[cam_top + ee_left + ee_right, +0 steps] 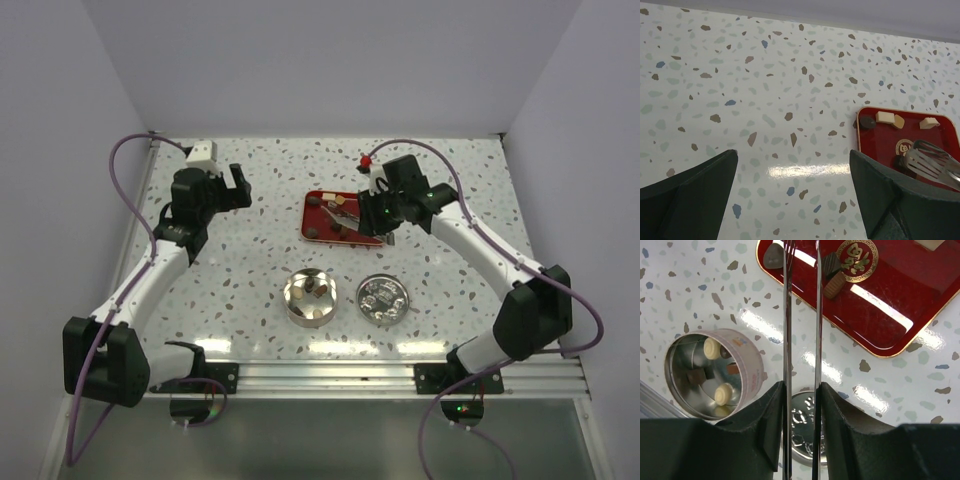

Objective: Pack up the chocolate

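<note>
Chocolate pieces (340, 228) lie on the red tray (312, 215): dark round (867, 122), cream (885, 117) and brown (832, 275). More pieces, cream (712, 347) and brown (697, 376), lie in the open round tin (309, 297). My right gripper (385, 215) is shut on metal tongs (785, 315). The tongs reach over the tray's near edge, with their tips beside the brown pieces. In the right wrist view the gripper (802, 390) hangs over the tin's lid (802, 430). My left gripper (232, 190) is open and empty, left of the tray (880, 145).
The tin (747, 352) and its embossed lid (382, 298) sit side by side in front of the tray (890, 305). White walls enclose the speckled table on three sides. An aluminium rail runs along the near edge. The tongs' tip (927, 162) shows in the left wrist view.
</note>
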Robot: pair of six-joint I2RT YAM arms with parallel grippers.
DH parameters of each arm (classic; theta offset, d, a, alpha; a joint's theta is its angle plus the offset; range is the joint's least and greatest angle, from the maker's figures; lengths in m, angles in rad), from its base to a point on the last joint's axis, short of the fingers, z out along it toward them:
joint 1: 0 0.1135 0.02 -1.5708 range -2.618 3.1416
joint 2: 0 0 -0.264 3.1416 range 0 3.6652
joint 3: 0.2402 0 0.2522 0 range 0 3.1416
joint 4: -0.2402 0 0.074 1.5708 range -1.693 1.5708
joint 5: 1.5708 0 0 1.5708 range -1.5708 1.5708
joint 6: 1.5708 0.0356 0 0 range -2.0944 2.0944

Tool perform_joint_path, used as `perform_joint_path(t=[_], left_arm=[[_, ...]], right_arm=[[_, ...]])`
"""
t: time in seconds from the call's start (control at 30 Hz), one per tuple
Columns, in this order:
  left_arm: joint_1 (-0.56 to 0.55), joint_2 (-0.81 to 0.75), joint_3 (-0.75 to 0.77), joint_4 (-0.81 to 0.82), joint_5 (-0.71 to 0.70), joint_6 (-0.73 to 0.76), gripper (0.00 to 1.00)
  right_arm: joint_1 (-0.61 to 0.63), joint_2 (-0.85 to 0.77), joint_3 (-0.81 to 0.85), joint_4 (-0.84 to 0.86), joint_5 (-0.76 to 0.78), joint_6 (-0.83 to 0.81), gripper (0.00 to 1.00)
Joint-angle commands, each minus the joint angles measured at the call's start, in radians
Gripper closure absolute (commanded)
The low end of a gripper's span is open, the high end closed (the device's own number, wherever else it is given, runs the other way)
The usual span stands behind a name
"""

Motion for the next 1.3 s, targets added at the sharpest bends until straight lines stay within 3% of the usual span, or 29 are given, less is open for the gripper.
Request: perform_joint_path(t=[0.0,1.27], left_arm=[[0.004,0.001,0.026,0.017,-0.008,-0.011,0.0],[0.005,0.011,0.021,0.027,0.0,-0.014,0.0]], right_arm=[[-0.01,0.021,0.008,0.051,0.016,-0.036,0.63],[-0.016,0.063,-0.027,-0.02,0.052,-0.136,0.6]])
